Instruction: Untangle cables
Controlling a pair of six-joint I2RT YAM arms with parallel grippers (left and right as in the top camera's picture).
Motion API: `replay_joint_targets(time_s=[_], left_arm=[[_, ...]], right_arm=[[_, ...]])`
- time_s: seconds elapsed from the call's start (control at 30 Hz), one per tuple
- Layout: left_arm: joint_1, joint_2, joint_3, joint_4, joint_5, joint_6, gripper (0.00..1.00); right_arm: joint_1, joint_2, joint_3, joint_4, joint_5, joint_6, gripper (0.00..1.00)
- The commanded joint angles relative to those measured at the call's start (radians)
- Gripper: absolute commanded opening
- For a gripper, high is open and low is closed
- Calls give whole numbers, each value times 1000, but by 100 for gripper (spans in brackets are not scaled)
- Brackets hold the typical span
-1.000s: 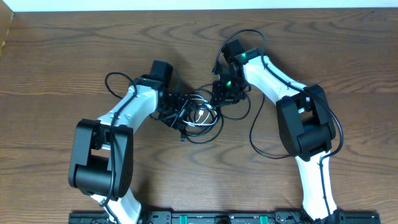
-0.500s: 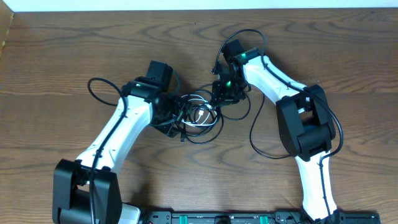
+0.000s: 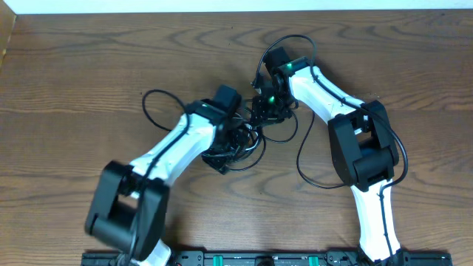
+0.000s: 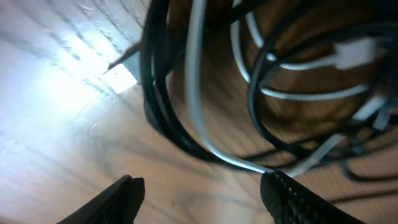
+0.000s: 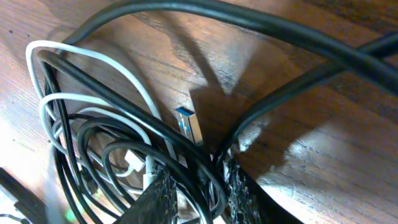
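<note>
Overhead: tangled cables (image 3: 244,140) lay mid-scene as one knot, nothing yet pulled free.
Right gripper (image 5: 200,186) stood part open around black strands at the knot's far right side; left gripper (image 4: 202,186) hovered spread and empty over its near left loops. Likely next: close on one strand, perhaps the white cord (image 4: 198,81), and draw it left.
</note>
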Motion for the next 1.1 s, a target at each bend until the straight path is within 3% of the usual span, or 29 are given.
replay_joint_targets(time_s=[0.0, 0.4, 0.53, 0.87, 0.97, 1.07], left_arm=[[-34, 69, -13, 28, 20, -29, 66], [-24, 77, -13, 79, -108, -103, 66], [-29, 77, -13, 89, -107, -103, 61], [-39, 79, -13, 64, -104, -79, 60], [-39, 79, -13, 39, -108, -71, 60], [-39, 79, -13, 38, -108, -56, 60]], right_arm=[[19, 39, -13, 6, 80, 4, 30], [48, 39, -13, 13, 84, 3, 30], [49, 39, -13, 13, 84, 3, 30], [49, 39, -13, 17, 84, 0, 35], [49, 39, -13, 17, 84, 0, 32], [51, 39, -13, 11, 83, 0, 21]])
